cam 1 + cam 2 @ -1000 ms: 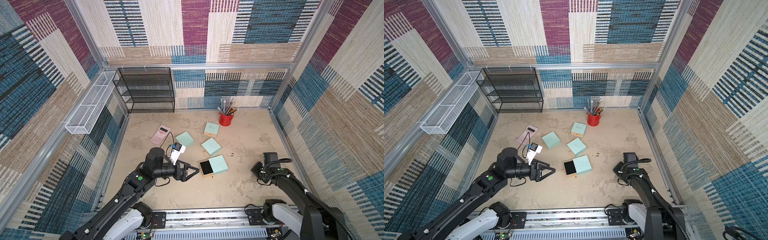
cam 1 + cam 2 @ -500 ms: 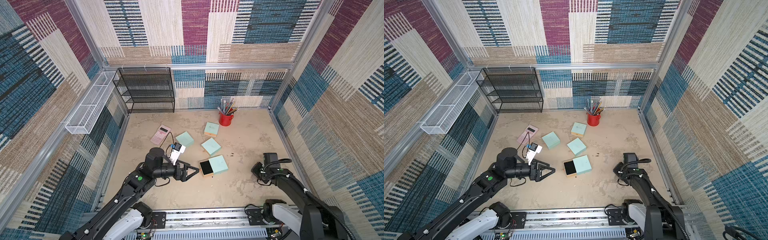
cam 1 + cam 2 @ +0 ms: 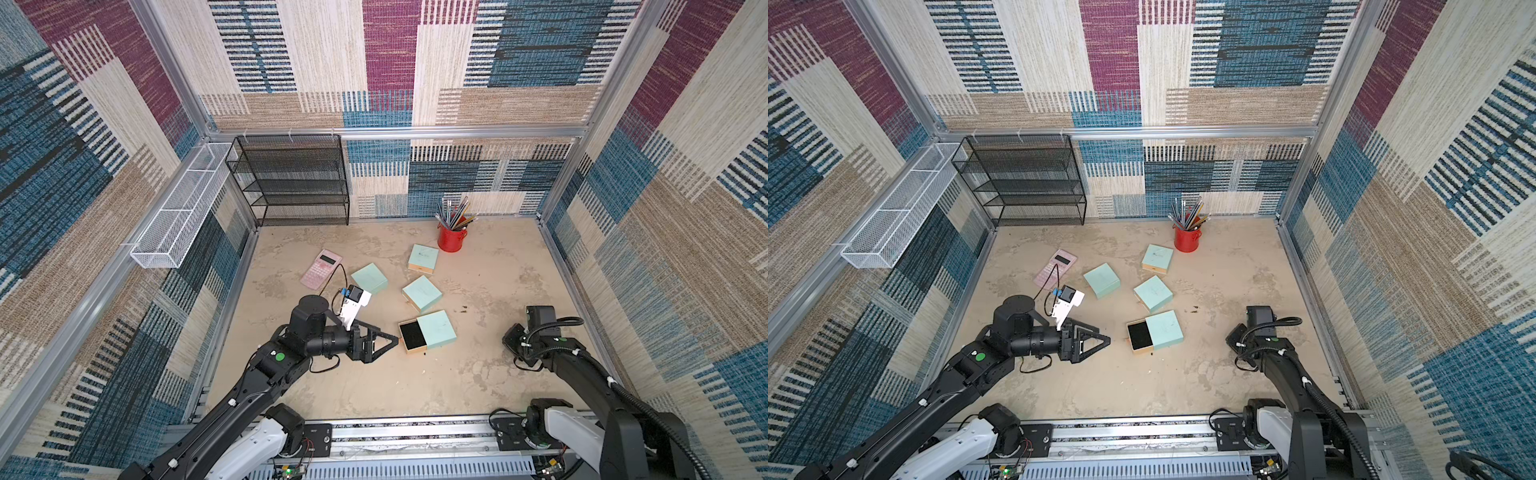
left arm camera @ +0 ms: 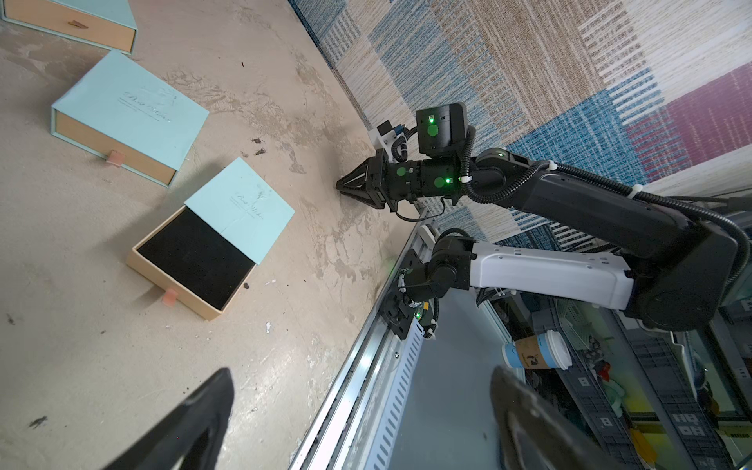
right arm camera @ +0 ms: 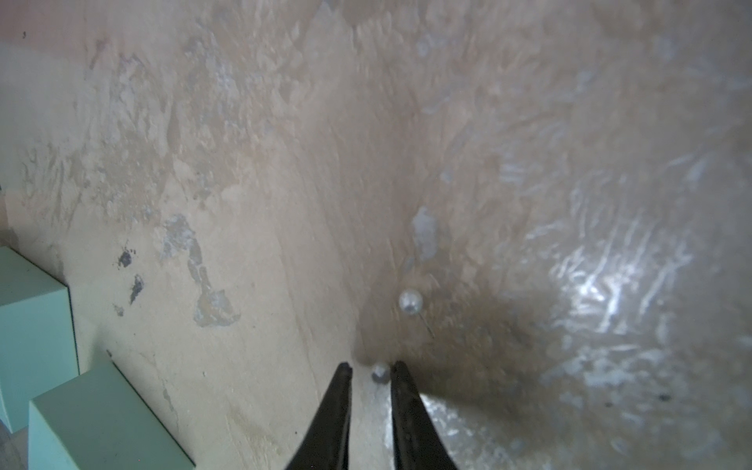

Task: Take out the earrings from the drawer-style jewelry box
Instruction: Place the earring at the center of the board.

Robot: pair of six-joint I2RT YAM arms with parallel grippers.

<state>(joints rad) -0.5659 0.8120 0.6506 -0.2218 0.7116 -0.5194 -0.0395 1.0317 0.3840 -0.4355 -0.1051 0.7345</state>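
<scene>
Leftmost, crops the left gripper [image 4: 362,386] in its own wrist view down to two dark fingertips [image 4: 211,403], everything behind them out of frame. Further right, leaves the jewelry box [image 3: 436,329] plain in both top views: mint sleeve [image 3: 1165,328] over about half the drawer [image 3: 412,336], pulled out on the side toward the left gripper, black lining up. At far right, buries the right gripper [image 4: 339,187] under its own wrist and camera in both top views, tips unseen there, and blurs much of the table [image 5: 244,203] in the right wrist view. Reduces the earrings [image 5: 410,302] to nothing readable from above; shows them only in the right wrist view, as two small pearly beads lying on the table, well apart from the box. As for the fingers: on the left, spread wide, gripping nothing, near the drawer's open end. On the right, parted by a narrow slit, wider than the nearer bead [image 5: 379,372] lying between the tips; close beside one finger [image 5: 407,407], contact hard to tell, not pinched. Sets the other bead, thin post attached, just beyond the tips.
</scene>
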